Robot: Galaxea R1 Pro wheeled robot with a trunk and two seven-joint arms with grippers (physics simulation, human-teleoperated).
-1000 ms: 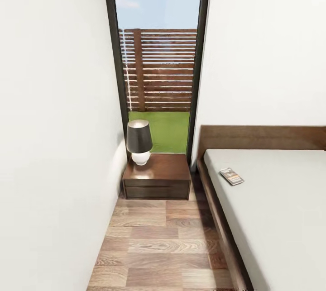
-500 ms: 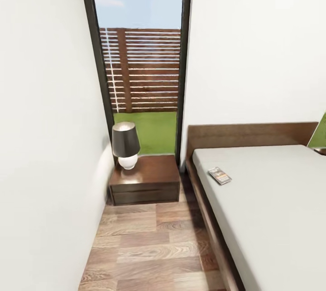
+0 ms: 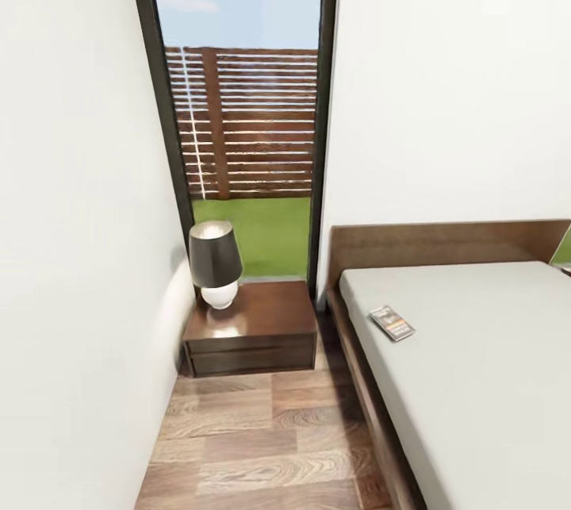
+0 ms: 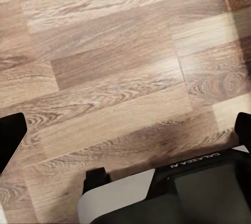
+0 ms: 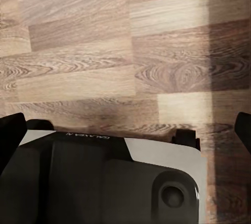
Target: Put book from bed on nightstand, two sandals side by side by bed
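The robot is on the approach leg, and no grasp has begun. Taking the bed [image 3: 476,383] as landmark: left of it, against the window wall, stands the nightstand [image 3: 252,329], a lamp [image 3: 214,264] on its far left corner. The book [image 3: 392,323] lies on the mattress near the bed's left edge, toward the headboard. Next it likely needs to roll closer and raise an arm. Both pincers [image 4: 125,130] [image 5: 125,127] hang over bare floor [image 3: 262,446], fingers apart, empty. The aisle looks narrow.
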